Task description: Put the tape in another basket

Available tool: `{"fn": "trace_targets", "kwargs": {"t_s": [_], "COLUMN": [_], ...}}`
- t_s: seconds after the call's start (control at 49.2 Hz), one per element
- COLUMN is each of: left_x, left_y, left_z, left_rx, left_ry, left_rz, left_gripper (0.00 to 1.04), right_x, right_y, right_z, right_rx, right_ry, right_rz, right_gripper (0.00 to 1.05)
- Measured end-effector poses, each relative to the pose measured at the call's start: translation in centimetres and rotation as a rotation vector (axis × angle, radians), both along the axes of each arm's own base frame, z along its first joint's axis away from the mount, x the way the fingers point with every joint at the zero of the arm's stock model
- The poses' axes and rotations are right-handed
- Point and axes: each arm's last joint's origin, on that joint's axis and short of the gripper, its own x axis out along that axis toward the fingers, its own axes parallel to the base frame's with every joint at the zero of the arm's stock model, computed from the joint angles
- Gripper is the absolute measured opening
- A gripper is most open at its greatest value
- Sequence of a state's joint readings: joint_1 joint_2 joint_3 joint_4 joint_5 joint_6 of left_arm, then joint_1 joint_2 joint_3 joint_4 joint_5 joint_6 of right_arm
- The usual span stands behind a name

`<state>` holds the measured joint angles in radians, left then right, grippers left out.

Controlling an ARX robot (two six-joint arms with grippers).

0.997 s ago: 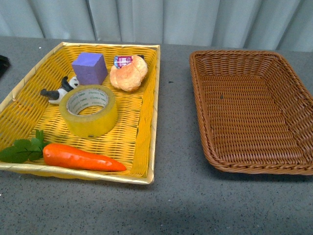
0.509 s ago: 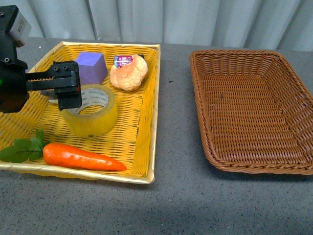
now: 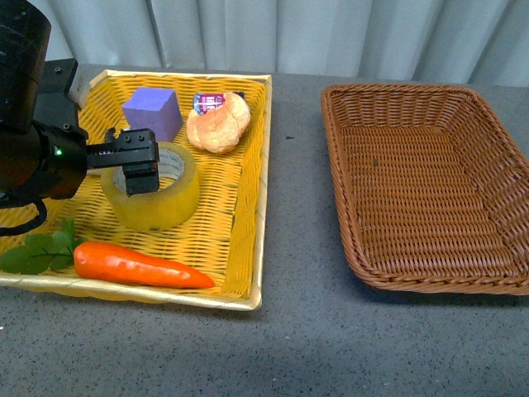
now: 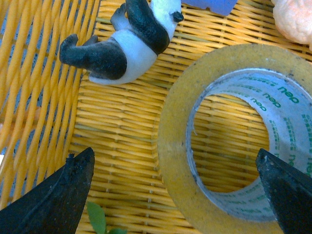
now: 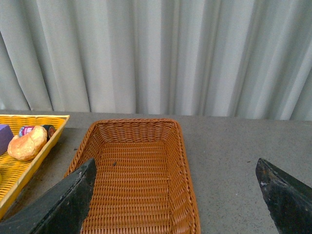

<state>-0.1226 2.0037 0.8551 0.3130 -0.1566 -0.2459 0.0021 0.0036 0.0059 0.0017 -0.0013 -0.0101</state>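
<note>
The wide, ring-shaped roll of translucent yellowish packing tape [image 3: 157, 203] is laid flat, hole upward, in the bright yellow woven tray [image 3: 240, 248], so its wall is offered to a grasp from above. It is closely flanked by a black-and-white panda figure [image 4: 117, 48], a purple cube [image 3: 151, 112] and an orange carrot with green leaves [image 3: 136, 266]. That crowding is judged to be why the roll is approached over its top, not from the side.

The black left arm [image 3: 33, 157] is extended across the tray's left rim. The left fingers [image 4: 68, 195] are poised over the roll's left edge. They are spread wide and nothing is clamped. One is set outside the wall and the other over the far part of the ring. Whether contact is made cannot be told.

The rectangular brown wicker basket [image 3: 421, 273] is set well apart to the right on the grey surface [image 3: 297, 331]. The right fingers [image 5: 68, 200] are likewise held apart, facing that basket from its near end.
</note>
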Motion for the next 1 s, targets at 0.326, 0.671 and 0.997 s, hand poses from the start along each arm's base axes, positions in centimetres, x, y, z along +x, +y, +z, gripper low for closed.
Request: {"fn": "trace_targets", "kwargs": {"t_s": [0.326, 0.671, 0.997], "left_x": [0.9, 0.3, -0.6], "left_y": [0.1, -0.1, -3.9], "left_z": [-0.5, -0.1, 7.1], "left_rx": [0.021, -0.003, 0.015], "left_ry": [-0.003, -0.022, -0.376], "left_rz": [0.022, -0.015, -0.449], "left_gripper": [0.53, 0.15, 0.15], "right_x": [0.0, 0.0, 0.0], "right_y": [0.0, 0.0, 0.0], "right_z": [0.0, 0.0, 0.0], "right_rx": [0.000, 0.000, 0.000], "right_ry": [0.000, 0.000, 0.000], "right_rz": [0.000, 0.000, 0.000], "right_gripper": [0.96, 0.96, 0.96]}}
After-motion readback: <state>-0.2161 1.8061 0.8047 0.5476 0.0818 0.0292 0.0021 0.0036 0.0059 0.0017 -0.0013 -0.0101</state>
